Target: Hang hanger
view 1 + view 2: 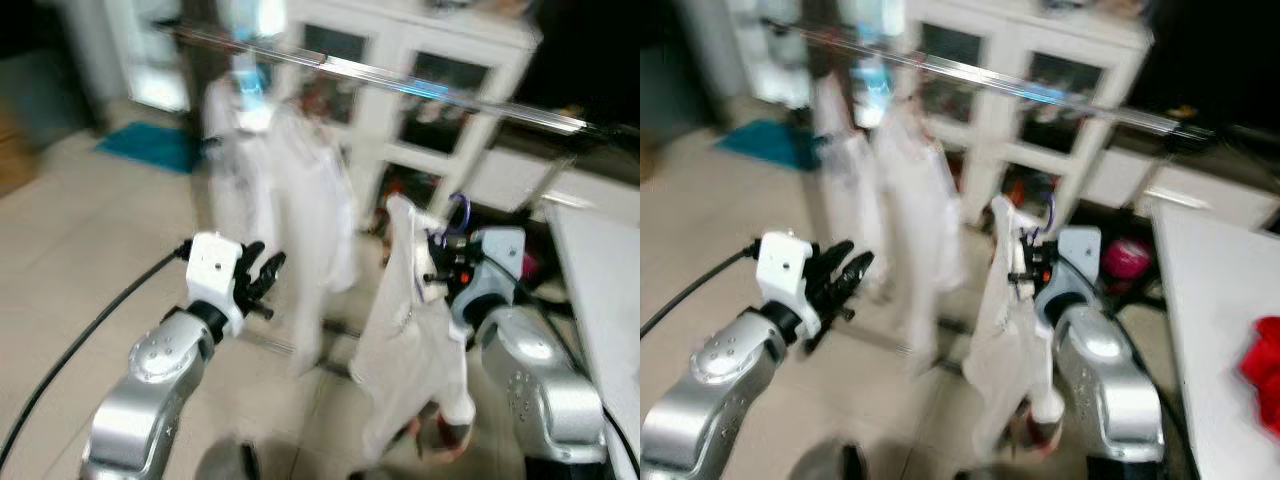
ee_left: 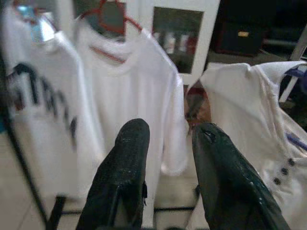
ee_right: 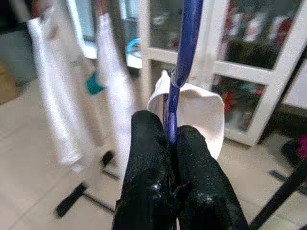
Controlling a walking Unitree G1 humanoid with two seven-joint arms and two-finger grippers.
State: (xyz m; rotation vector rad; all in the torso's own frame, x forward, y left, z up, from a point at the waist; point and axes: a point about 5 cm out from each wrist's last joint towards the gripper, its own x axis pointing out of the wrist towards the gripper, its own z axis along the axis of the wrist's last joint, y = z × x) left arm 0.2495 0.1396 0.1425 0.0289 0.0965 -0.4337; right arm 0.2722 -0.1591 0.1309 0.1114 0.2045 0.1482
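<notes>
1. While the head camera blurs, the left eye view still gives the layout: a metal rail (image 1: 400,78) runs across in front of a white cabinet (image 1: 440,90), and two white shirts (image 1: 300,200) hang from it. The right gripper (image 1: 440,270) holds a blue hanger (image 1: 458,212) carrying a white garment (image 1: 410,340), well below the rail. The hook points up, likely so it can be lifted over the bar.

2. Right eye view: same scene. The left gripper (image 1: 845,275) is raised beside the hanging shirts, touching nothing. A white table (image 1: 1210,300) stands on the robot's right with red cloth (image 1: 1265,370) on it. The garment drapes down in front of the right arm.

3. Left wrist view: left fingers (image 2: 124,177) are parted a moderate way with nothing between them. Beyond them a plain white tee sits on a red hanger (image 2: 112,19), next to a tee with dark lettering (image 2: 43,96); the carried garment is off to one side. I judge this arm is placed to steady or part the cloth.

4. Right wrist view: right fingers (image 3: 148,158) are pinched tight on the blue hanger's stem just under the hook, collar (image 3: 192,115) behind. Gripping near the hook keeps it upright. Hanging not yet done; a lift to the rail remains.
</notes>
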